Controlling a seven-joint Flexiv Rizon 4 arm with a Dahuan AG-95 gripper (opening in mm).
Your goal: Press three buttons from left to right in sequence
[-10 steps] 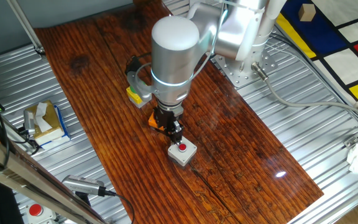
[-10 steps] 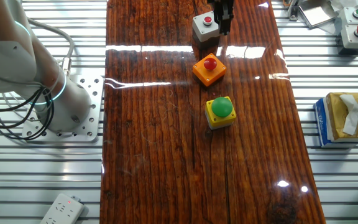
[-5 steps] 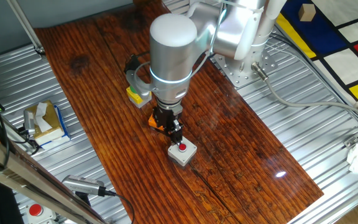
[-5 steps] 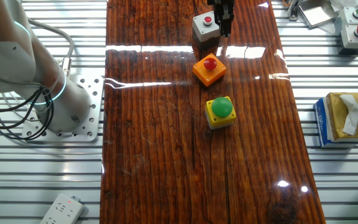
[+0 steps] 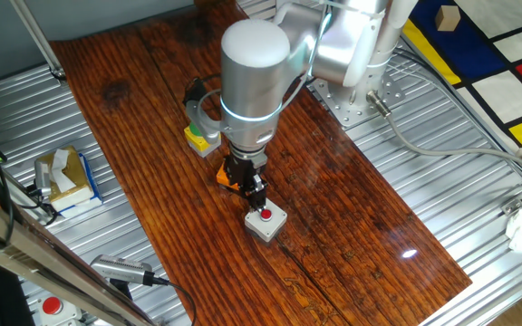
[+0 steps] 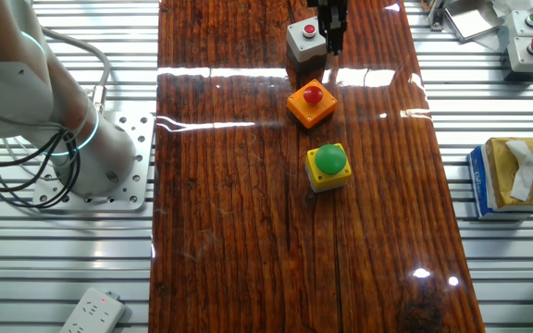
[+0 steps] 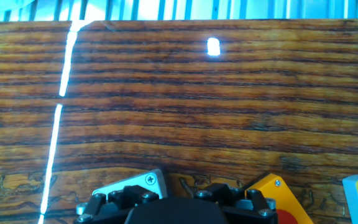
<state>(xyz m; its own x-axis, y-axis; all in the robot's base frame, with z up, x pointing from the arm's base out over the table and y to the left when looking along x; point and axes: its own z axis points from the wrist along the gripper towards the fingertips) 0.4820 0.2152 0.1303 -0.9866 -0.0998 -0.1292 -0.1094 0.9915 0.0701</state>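
Wooden table (image 5: 352, 208); arm vertical, jaws pointing down over grey box (image 5: 266, 221).

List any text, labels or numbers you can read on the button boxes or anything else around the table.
None can be read in any view.
The grey box, orange box and yellow box: no visible lettering.
The tissue box at the table's edge: any printing is too small to read.
The white power strip: markings too blurred to read.
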